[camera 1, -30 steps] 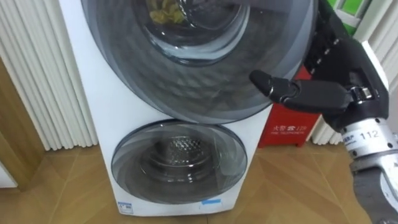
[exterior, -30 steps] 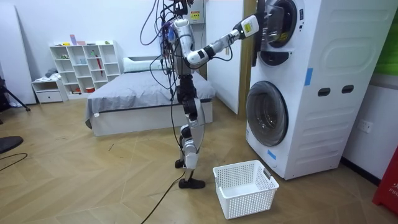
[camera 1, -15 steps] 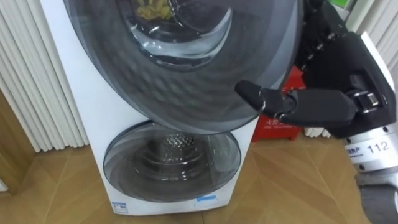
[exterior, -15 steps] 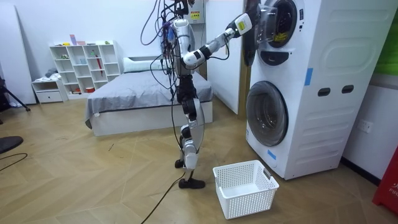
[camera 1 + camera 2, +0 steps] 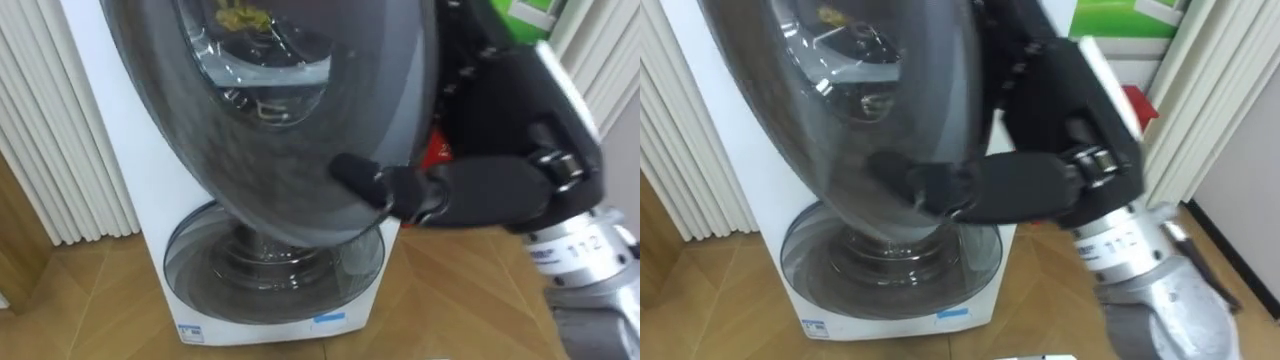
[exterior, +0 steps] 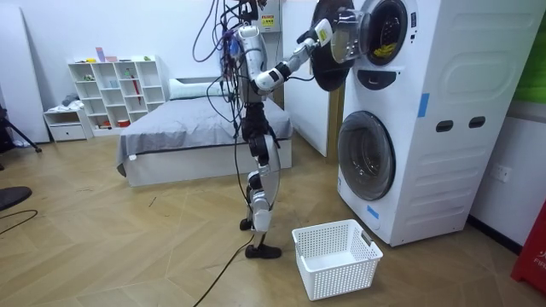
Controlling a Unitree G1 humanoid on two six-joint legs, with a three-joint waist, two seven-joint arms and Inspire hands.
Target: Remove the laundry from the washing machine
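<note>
Left eye view: the right hand (image 5: 480, 190) lies across the rim of the upper door (image 5: 270, 120), which stands partly open. I can't tell if it's really gripping the edge or only pressing on it. The yellow clothes (image 5: 240, 17) sit in the drum behind the glass.

Room view: the robot stands facing the stacked washing machine (image 6: 444, 128), arm up at that door. A white basket (image 6: 335, 256) sits on the floor by its feet — presumably parked there to catch the laundry.

Right eye view: same story — I'd say the door isn't wide enough yet to reach in.
</note>
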